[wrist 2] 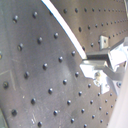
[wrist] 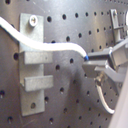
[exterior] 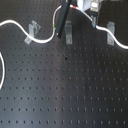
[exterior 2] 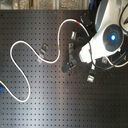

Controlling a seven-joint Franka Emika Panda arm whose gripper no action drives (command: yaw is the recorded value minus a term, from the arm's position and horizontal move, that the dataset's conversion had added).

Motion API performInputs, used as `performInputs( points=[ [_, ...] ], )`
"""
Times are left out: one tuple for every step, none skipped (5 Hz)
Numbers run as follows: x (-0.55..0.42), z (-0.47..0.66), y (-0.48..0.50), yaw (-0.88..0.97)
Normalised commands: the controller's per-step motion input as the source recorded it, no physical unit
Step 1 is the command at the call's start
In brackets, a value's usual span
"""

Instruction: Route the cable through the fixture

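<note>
The tool (wrist: 92, 62) pinches the cable (wrist: 60, 46) between its fingertips, as the first wrist view shows, just beside a grey clip fixture (wrist: 34, 62) bolted to the black perforated table (wrist: 60, 100). From the tool the white cable runs over the top of that fixture. In the first exterior view the cable (exterior: 20, 24) waves on past a second fixture (exterior: 34, 29), and its blue band (exterior: 54, 26) sits close to the tool (exterior: 61, 34).
</note>
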Motion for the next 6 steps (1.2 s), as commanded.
performInputs(
  points=[
    [0.155,-0.21,-0.286,-0.17],
    [0.152,-0.37,-0.297,-0.18],
    [0.093,-0.48,-0.309,-0.16],
    [0.055,-0.50,-0.270,-0.18],
    [-0.006,-0.33,-0.218,-0.37],
    [-0.122,-0.08,-0.109,-0.54]
  ],
)
